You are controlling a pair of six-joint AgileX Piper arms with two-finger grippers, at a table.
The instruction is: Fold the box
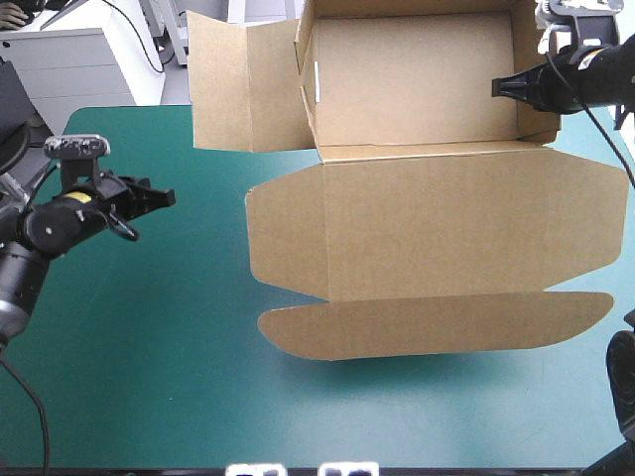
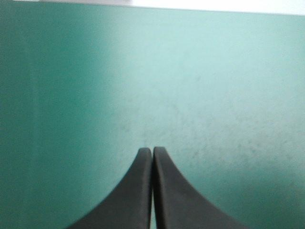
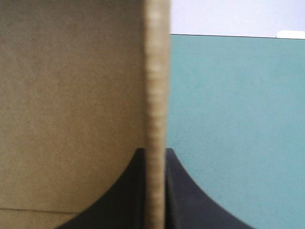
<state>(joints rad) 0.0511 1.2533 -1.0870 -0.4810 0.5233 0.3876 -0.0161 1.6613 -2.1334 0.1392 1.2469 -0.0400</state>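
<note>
1. One brown box [image 1: 427, 223] is held up over the desk [image 1: 169, 337], toward its far right part, half formed.
2. Its tray [image 1: 417, 84] has walls raised at the far edge; I see the lid [image 1: 437, 233] flat in front, its tuck flap [image 1: 437, 325] toward the near edge.
3. A loose side panel [image 1: 243, 89] stands spread out off the tray's left.
4. I have the right jaws clamped on the tray's right wall [image 3: 155, 95], one finger inside, one outside.
5. I see the left jaws pressed together over bare teal-green cover [image 2: 200, 86], well apart from the box.
</note>
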